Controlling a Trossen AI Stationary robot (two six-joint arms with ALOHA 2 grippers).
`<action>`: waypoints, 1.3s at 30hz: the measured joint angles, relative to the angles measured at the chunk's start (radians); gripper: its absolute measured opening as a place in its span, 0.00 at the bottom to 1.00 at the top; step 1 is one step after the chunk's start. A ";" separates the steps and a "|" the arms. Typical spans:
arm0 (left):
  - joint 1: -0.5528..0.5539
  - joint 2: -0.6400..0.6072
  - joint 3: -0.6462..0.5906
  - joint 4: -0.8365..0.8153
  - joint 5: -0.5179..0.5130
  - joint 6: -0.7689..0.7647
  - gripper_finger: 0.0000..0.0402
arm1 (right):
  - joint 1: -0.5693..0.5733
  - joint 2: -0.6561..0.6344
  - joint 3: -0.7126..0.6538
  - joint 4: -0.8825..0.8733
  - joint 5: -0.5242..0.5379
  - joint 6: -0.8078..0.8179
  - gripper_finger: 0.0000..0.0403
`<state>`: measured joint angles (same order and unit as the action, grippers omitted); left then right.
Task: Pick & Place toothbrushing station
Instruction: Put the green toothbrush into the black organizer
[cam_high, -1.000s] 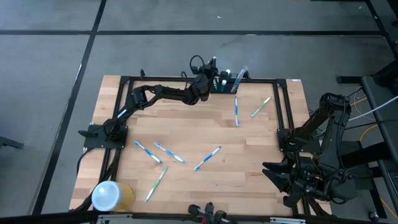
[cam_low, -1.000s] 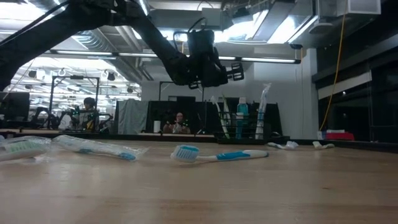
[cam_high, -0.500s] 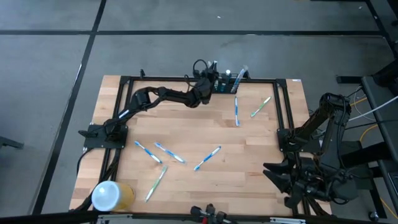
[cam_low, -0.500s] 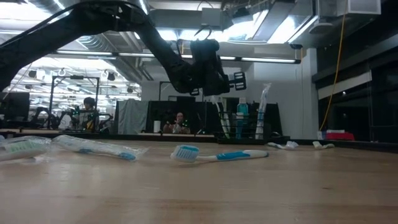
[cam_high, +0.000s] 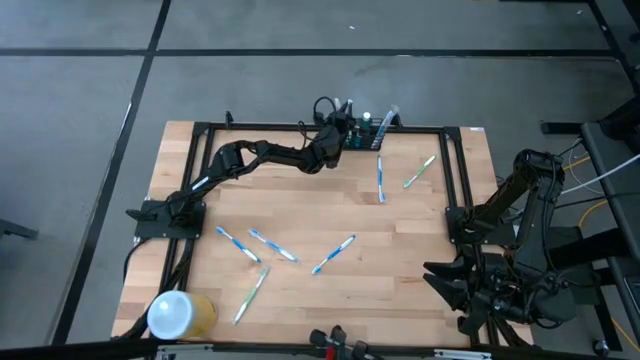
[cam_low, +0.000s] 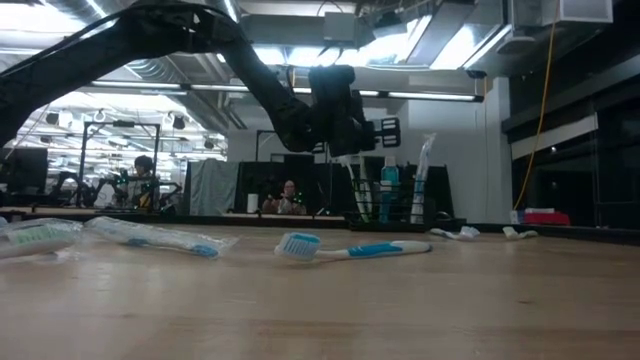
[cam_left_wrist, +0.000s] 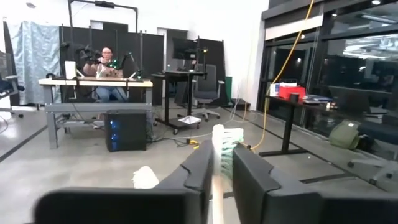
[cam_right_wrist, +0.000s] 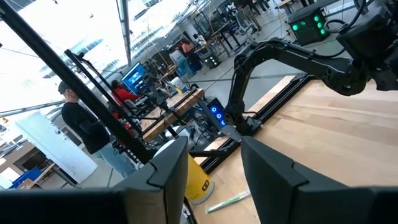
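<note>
Surface: wooden table (cam_high: 400, 260) strewn with several toothbrushes (cam_high: 332, 254).
Station: toothbrushing station (cam_high: 362, 133), black rack upright at the table's far edge, near the middle.
Left gripper (cam_high: 338, 128): raised at the station's left end, fingers (cam_left_wrist: 198, 169) slightly open, letting go of a toothbrush.
Right gripper (cam_right_wrist: 210, 171): off the table's right near corner, fingers released.

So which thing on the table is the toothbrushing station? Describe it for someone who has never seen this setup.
Start at the wooden table and go to its far edge, where the left gripper hangs. Just beside it stands the toothbrushing station, a small black slotted rack. Unlike the loose toothbrushes lying flat across the table, it stands upright with items sticking up out of it.
</note>
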<state>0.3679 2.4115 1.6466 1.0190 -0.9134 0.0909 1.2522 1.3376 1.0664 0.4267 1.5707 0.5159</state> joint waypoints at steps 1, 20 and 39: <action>0.000 0.000 0.000 0.000 0.007 -0.003 0.15 | 0.000 0.000 0.000 0.000 0.000 0.000 0.38; -0.073 -0.069 0.000 0.265 0.000 0.310 0.41 | 0.015 0.000 0.000 0.001 0.000 0.003 0.38; -0.615 -0.929 -0.492 -1.131 -0.087 -0.357 0.27 | 0.008 0.000 0.000 0.008 -0.069 -0.096 0.38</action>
<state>-0.2472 1.4824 1.1549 -0.1124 -1.0000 -0.2658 1.2600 1.3376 1.0664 0.4347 1.5022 0.4200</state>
